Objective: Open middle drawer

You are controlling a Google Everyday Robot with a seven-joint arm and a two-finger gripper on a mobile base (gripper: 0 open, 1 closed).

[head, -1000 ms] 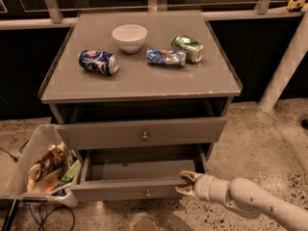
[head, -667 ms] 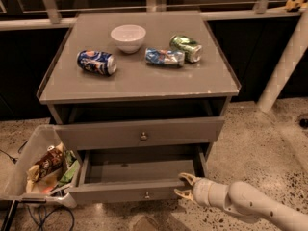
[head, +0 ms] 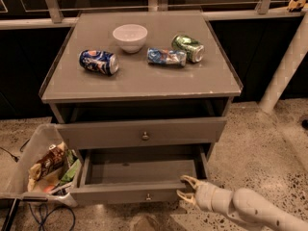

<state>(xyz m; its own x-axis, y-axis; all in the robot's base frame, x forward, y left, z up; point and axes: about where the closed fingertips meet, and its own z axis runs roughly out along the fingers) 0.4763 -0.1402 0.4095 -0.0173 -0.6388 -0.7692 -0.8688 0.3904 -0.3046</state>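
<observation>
The middle drawer [head: 130, 193] is pulled well out of the grey cabinet [head: 144, 81]. Its low flat front carries a small round knob [head: 148, 197], and its shallow grey interior is bare. Above it the taller-fronted top drawer [head: 96, 134] also stands a little out. My gripper [head: 182, 186] sits at the right end of the middle drawer's front, level with it, on a white arm [head: 240, 206] coming in from the lower right. Its two pale fingers [head: 188, 180] are spread apart, one above the other. The lowest drawer is hidden.
On the cabinet top lie a white bowl [head: 130, 36], a blue can [head: 98, 62], a crushed blue can [head: 166, 57] and a green can [head: 187, 47]. A clear bin of snack packets [head: 45, 167] stands left of the drawers. A white post [head: 284, 71] rises at right.
My gripper has shifted slightly outward with the right end of the middle drawer's front. The drawer is out a little further than before.
</observation>
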